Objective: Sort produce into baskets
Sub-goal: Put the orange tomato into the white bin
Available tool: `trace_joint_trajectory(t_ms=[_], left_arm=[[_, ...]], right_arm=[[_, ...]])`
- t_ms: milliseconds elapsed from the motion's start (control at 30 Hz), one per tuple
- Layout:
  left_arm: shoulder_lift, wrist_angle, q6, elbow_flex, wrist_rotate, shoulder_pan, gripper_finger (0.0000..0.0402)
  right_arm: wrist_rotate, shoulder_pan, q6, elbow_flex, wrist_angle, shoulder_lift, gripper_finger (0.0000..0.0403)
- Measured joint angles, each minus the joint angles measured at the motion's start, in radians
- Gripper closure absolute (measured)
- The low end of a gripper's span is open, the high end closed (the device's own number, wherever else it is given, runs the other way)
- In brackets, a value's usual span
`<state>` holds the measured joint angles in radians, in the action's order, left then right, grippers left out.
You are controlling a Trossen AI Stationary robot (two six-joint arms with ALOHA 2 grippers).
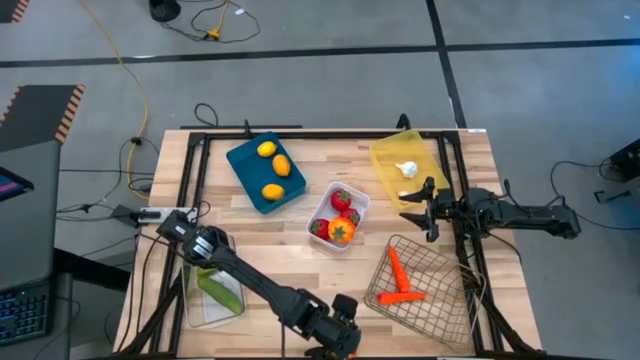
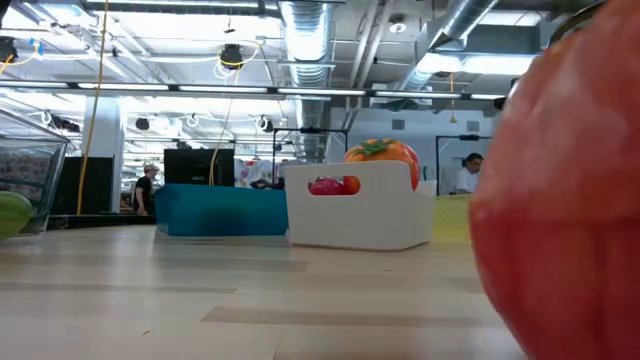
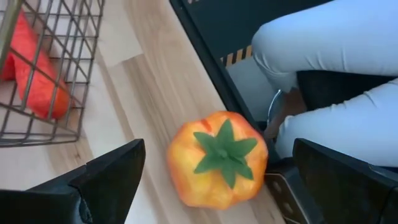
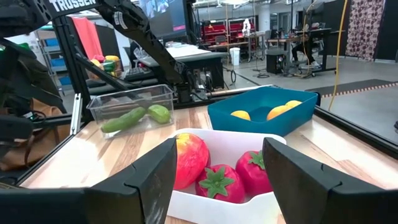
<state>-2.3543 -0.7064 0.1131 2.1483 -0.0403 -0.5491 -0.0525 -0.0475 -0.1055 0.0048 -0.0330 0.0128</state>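
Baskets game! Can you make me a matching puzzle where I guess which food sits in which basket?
Things:
1. carrots
2. garlic
3. cucumbers
4. citrus

Places:
A. teal tray
B. clear bin
C. wire basket
D. yellow tray

Pairs: 1-C, 2-D, 3-B, 4-A
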Motion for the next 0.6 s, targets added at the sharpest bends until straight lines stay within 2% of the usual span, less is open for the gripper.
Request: trace_joint_trajectory(t_ms=[233, 500, 600], left_arm=[[-0.002, -0.003, 0.085, -0.001, -0.019, 0.011, 0.0008], [-0.002, -0.002, 0.236, -0.001, -0.087, 0.071, 0.0008], [-0.003, 0.008, 0.250, -0.002, -0.092, 0.102, 0.0008]], right_arm=[[0.000, 0.000, 0.000, 0.000, 0.000, 0.000, 0.0138], [0.000, 0.000, 0.000, 0.000, 0.000, 0.000, 0.0138], [0.000, 0.000, 0.000, 0.000, 0.000, 0.000, 0.0138]])
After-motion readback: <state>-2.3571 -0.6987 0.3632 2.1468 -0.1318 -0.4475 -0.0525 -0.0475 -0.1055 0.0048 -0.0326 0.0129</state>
